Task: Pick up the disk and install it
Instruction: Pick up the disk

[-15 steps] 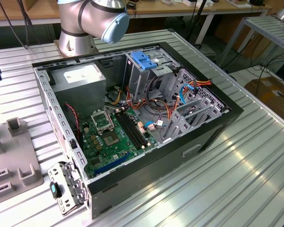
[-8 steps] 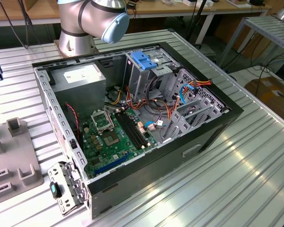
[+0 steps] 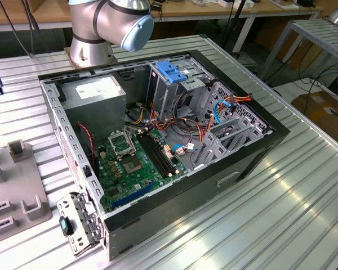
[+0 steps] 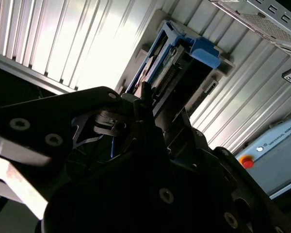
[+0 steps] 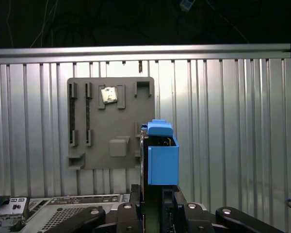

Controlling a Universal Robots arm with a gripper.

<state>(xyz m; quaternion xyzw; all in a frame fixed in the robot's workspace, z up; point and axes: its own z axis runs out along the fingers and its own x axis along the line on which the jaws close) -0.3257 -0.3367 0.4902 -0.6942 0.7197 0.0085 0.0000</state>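
Note:
The disk (image 5: 162, 155) stands edge-on in the first wrist view, its bright blue plastic frame facing the camera. My gripper (image 5: 155, 194) is shut on it, one dark finger against each flat side. In the second wrist view the disk (image 4: 177, 60) juts out past the fingertips (image 4: 144, 92), with its blue frame on the far end. It hangs in the air above the grey fixture plate (image 5: 94, 145), well apart from it. The open computer case (image 3: 158, 140) lies on the table in the exterior view.
The case's drive cage carries another blue bracket (image 3: 172, 70), next to the grey power supply box (image 3: 96, 93) and the green motherboard (image 3: 132, 163). A small chip (image 5: 109, 94) sits on the fixture plate. The ribbed metal table (image 3: 259, 214) surrounds everything; the arm's base (image 3: 93, 34) stands behind the case.

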